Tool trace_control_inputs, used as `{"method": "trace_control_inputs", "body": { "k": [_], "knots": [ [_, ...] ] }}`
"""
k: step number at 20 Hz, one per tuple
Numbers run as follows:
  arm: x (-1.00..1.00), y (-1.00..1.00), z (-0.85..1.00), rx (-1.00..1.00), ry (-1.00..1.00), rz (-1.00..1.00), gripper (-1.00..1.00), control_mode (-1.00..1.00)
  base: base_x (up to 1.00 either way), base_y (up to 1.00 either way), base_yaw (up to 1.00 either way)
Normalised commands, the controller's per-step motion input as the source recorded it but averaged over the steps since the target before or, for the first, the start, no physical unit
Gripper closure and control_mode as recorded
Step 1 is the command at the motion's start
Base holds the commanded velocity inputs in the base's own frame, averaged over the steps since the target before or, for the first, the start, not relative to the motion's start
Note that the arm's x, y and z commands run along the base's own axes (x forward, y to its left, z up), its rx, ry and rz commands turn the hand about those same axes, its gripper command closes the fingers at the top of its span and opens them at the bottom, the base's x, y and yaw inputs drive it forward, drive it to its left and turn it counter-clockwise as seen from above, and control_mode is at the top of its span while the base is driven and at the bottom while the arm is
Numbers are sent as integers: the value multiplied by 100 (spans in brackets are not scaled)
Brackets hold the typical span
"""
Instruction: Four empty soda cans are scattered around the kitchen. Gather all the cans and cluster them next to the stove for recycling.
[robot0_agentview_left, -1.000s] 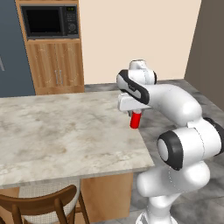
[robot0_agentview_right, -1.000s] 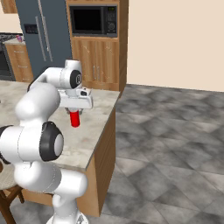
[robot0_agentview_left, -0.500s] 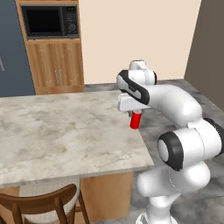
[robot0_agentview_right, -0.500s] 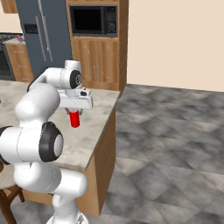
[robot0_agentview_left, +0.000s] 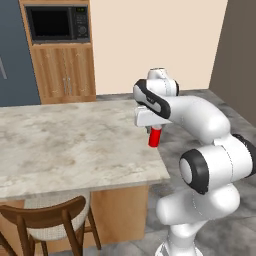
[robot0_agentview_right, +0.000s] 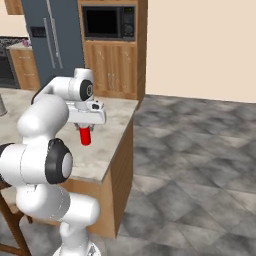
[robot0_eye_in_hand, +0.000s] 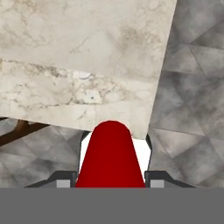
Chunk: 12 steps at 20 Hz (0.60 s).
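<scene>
Hand view showed you the pincer clamped on the red soda can, with the marble worktop spread below and beyond it.

The soda can is plain bright red, with no marking that can be made out. Under it the bench has a pale beige marble top veined in grey and brown, on a honey-brown wooden base. Beside the bench the floor is mottled grey stone tile. Beyond the bench, the microwave is black, set in brown wood cabinets.
</scene>
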Motion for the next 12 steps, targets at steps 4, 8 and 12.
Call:
{"method": "trace_control_inputs", "body": {
  "k": [4,8,12],
  "knots": [
    [0,0,0,0,0,0,100,100,-27,-42,0],
    [0,0,0,0,0,0,100,100,-15,-59,0],
    [0,0,0,0,0,0,100,100,0,-69,0]
  ]
}}
